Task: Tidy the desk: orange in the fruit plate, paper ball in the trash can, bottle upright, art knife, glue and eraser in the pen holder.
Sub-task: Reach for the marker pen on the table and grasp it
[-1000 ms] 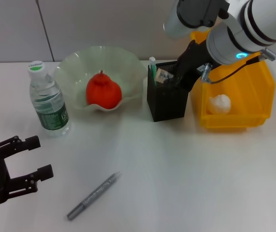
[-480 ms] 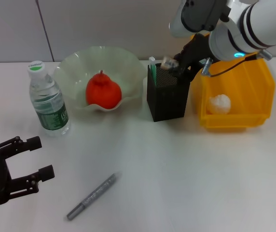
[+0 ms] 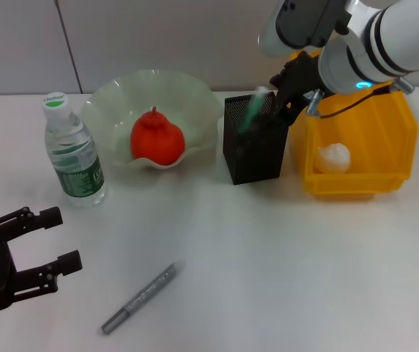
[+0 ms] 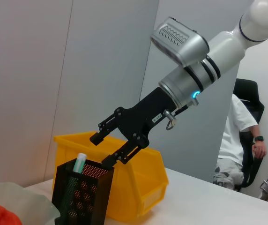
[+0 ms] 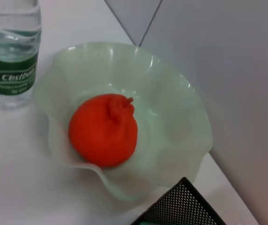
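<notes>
The orange (image 3: 157,139) lies in the pale green fruit plate (image 3: 195,99); the right wrist view shows them too, orange (image 5: 103,129) and plate (image 5: 181,112). The bottle (image 3: 74,158) stands upright left of the plate. The paper ball (image 3: 334,156) lies in the yellow trash can (image 3: 385,139). The black mesh pen holder (image 3: 253,150) holds a green-and-white glue stick (image 3: 253,110), leaning. My right gripper (image 3: 279,99) hovers just above the holder, open and empty, as the left wrist view (image 4: 105,149) shows. The eraser is hidden. A grey art knife (image 3: 140,297) lies on the table. My left gripper (image 3: 37,253) is open at the front left.
The white table (image 3: 283,264) reaches a grey wall behind. In the left wrist view a seated person (image 4: 237,140) shows far behind the yellow bin (image 4: 138,187).
My right gripper moved over the pen holder with a small beige block at its tips. The block no longer shows, and the glue stick now leans the other way. The left arm has not moved.
</notes>
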Controlling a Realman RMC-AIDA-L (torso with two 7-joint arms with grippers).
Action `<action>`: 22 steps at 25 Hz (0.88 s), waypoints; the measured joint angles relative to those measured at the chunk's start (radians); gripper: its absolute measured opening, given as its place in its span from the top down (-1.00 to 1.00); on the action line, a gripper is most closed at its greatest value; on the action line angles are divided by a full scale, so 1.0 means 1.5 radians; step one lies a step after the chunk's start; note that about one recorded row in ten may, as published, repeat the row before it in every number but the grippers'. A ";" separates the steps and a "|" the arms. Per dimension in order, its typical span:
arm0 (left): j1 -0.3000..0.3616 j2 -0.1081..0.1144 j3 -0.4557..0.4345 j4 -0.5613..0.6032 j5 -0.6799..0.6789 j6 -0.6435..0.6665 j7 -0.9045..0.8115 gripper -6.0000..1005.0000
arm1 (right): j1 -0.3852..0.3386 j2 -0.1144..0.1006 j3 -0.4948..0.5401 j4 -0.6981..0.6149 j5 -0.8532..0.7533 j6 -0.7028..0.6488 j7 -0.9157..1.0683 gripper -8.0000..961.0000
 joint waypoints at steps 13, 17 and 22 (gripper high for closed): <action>-0.004 0.011 0.006 0.002 0.001 -0.003 0.006 -0.63 | -0.023 0.001 0.020 -0.181 0.003 -0.198 0.164 -0.51; -0.008 0.018 0.007 0.008 0.010 -0.003 0.010 -0.63 | -0.020 0.001 0.023 -0.214 0.020 -0.257 0.209 -0.51; -0.015 0.018 0.007 0.026 0.043 -0.004 0.007 -0.63 | -0.001 0.000 0.063 -0.206 0.071 -0.337 0.225 -0.51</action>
